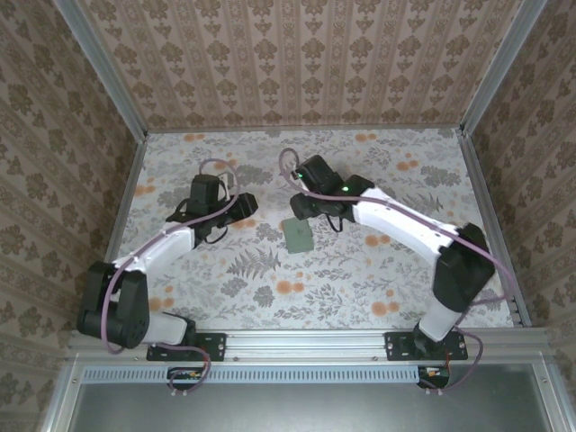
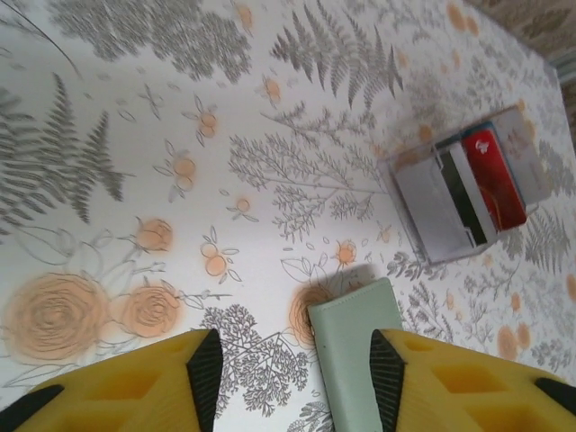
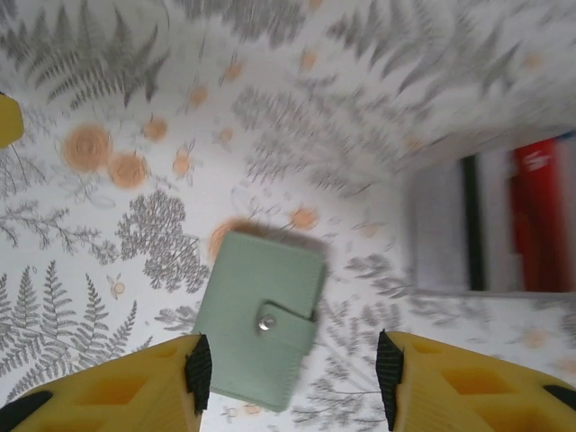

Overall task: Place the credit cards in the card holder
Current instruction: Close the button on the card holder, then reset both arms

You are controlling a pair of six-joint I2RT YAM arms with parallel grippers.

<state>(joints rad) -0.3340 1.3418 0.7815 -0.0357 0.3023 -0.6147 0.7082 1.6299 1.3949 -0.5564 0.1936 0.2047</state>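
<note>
The card holder (image 1: 298,236) is a pale grey-green wallet lying flat on the flowered table, closed by a snap tab (image 3: 267,321). In the left wrist view its corner (image 2: 355,355) lies between the open fingers, close to the right pad. My left gripper (image 1: 238,209) hangs open to the wallet's left. My right gripper (image 1: 309,207) hovers open just behind the wallet (image 3: 256,319), above it and not touching. The credit cards, red (image 2: 495,175) and pale grey (image 2: 430,202), stand side by side in a clear tray beyond the wallet; the right wrist view shows them blurred, red (image 3: 540,216) and grey (image 3: 439,225).
The clear tray (image 2: 531,153) holding the cards sits a short way from the wallet. Metal rails and patterned walls (image 1: 297,54) close the table in on three sides. Floral tablecloth (image 1: 360,288) lies bare in front of the wallet.
</note>
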